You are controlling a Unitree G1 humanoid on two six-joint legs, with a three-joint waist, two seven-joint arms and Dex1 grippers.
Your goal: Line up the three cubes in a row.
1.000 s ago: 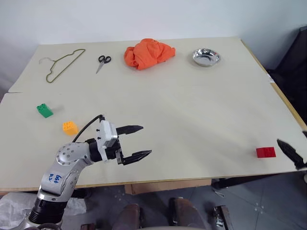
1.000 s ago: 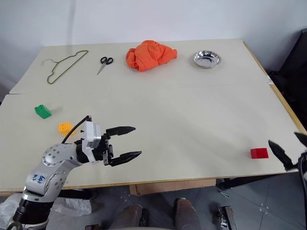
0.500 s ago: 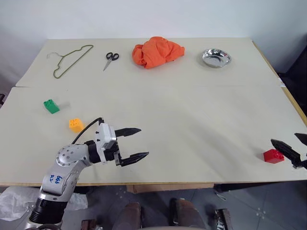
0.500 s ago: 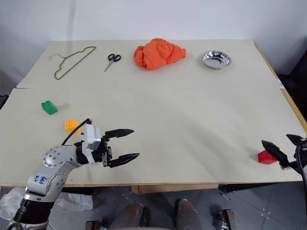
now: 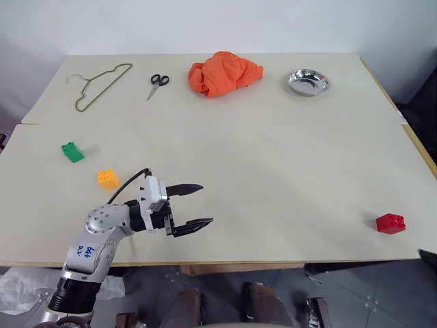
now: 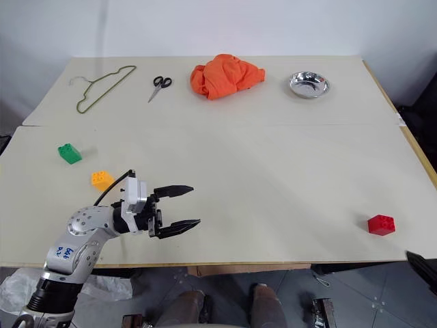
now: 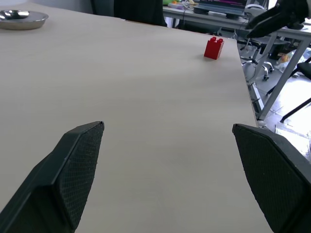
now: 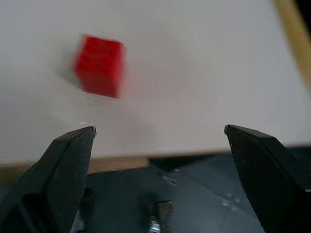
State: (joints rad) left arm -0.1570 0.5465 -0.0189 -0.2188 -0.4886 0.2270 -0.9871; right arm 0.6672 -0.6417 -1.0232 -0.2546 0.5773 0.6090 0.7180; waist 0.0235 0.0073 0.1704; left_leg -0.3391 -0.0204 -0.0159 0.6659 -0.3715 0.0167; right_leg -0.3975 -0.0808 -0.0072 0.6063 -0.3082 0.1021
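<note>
Three studded cubes scattered, no row. Red cube [image 5: 390, 223] alone near table [image 5: 273, 164] right-front edge, long side roughly left-right. Green cube [image 5: 72, 152] angled; yellow-orange cube [image 5: 108, 179] just nearer, both far left. Left gripper [image 5: 194, 205] wide open, empty, blue scribble on arm unreadable. Right gripper [image 8: 160, 141] spread wide, holding nothing.
</note>
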